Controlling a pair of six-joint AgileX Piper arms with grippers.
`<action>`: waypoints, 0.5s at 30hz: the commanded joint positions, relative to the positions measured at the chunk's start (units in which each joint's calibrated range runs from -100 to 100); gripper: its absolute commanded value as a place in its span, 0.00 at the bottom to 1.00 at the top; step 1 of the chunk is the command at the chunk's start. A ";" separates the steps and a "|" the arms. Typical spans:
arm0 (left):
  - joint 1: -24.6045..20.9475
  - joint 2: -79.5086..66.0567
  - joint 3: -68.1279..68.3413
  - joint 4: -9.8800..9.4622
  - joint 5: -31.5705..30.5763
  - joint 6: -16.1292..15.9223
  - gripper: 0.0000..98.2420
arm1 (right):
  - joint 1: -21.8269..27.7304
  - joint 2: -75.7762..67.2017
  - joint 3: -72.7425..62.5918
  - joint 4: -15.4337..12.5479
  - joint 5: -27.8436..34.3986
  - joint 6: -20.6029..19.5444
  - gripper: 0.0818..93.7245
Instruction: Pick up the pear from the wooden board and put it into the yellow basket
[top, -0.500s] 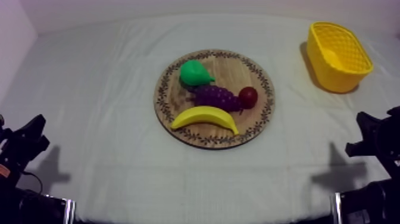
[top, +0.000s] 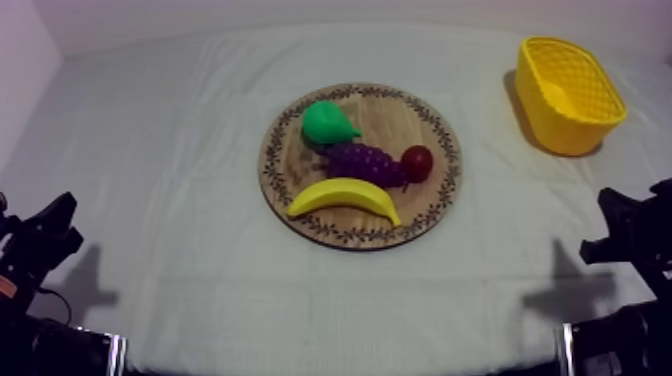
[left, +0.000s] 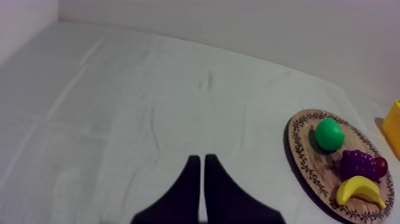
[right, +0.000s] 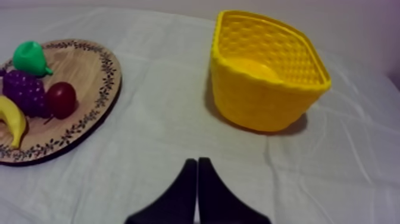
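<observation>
Top view: pear (top: 328, 122) lies at the board's (top: 400, 115) far left, just beside the grapes (top: 362, 160); small red fruit (top: 417, 162) right of them, banana (top: 343, 196) nearest. Basket (top: 565, 130) stands far right, well apart. Left gripper (left: 202, 159) and right gripper (right: 197, 162) hang over cloth (top: 180, 150), fingers together, holding nothing

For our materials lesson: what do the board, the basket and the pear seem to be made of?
The board looks like matt wood: brown grain shows, with a dark pattern round the rim. The basket is probably moulded plastic: uniform yellow, honeycomb-textured walls. The pear seems plastic too: smooth, even green skin.
</observation>
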 joint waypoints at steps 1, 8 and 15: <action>0.02 0.00 -0.02 -0.02 0.00 0.02 0.00 | -0.78 -0.04 -0.36 0.41 2.10 -1.96 0.00; 0.02 0.00 -0.02 -0.02 0.00 0.03 0.00 | -2.07 -0.04 -1.41 0.70 5.48 -7.10 0.00; 0.02 0.00 -0.02 -0.02 0.00 0.05 0.00 | -11.12 4.22 -4.61 10.74 8.70 -11.29 0.00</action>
